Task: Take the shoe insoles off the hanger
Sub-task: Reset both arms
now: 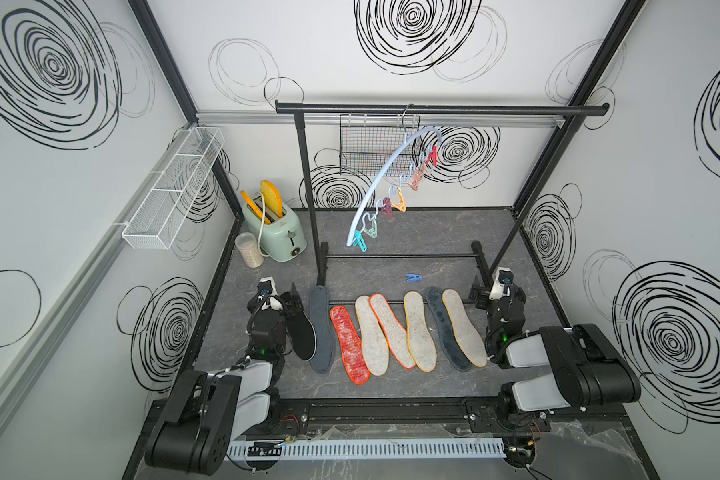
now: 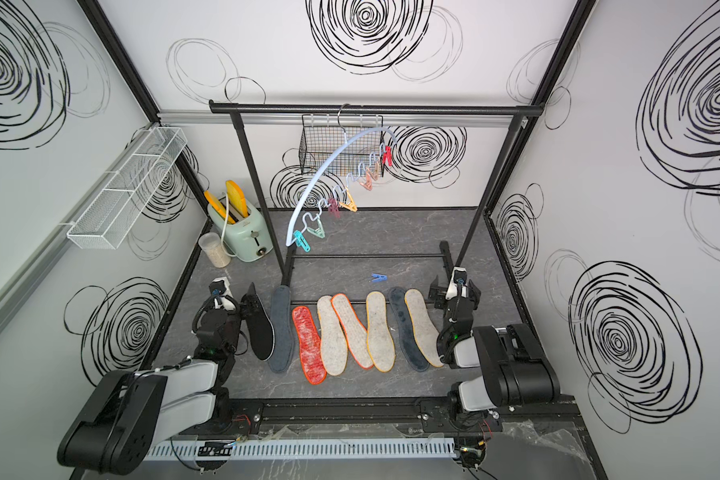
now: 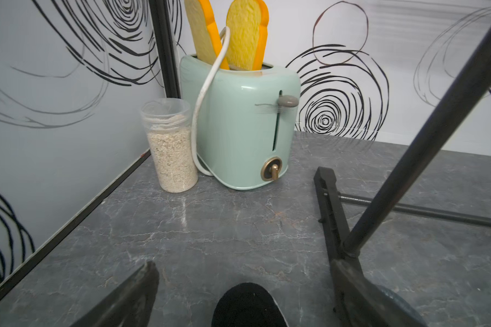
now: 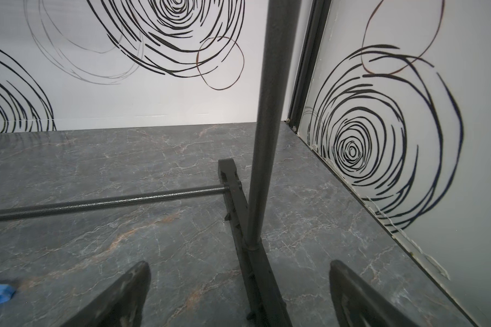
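Note:
Several shoe insoles lie flat in a row on the grey table, seen in both top views: a black one (image 1: 302, 332), a grey one (image 1: 321, 328), a red-orange mesh one (image 1: 350, 345), off-white felt ones (image 1: 418, 328) and a dark one (image 1: 447, 328). The pale-blue hanger (image 1: 385, 178) (image 2: 329, 174) hangs from the black rail, its pegs holding nothing. My left gripper (image 1: 287, 301) (image 3: 245, 269) is open over the black insole's toe (image 3: 247, 303). At the row's right end my right gripper (image 1: 495, 291) (image 4: 238, 271) stands open, holding nothing.
The rail's foot (image 4: 255, 269) runs between my right fingers in the wrist view. A loose blue peg (image 1: 412, 277) lies behind the insoles. A mint toaster (image 3: 238, 127) and a jar of grain (image 3: 170, 150) stand back left. A black wire basket (image 1: 375, 149) hangs behind the hanger.

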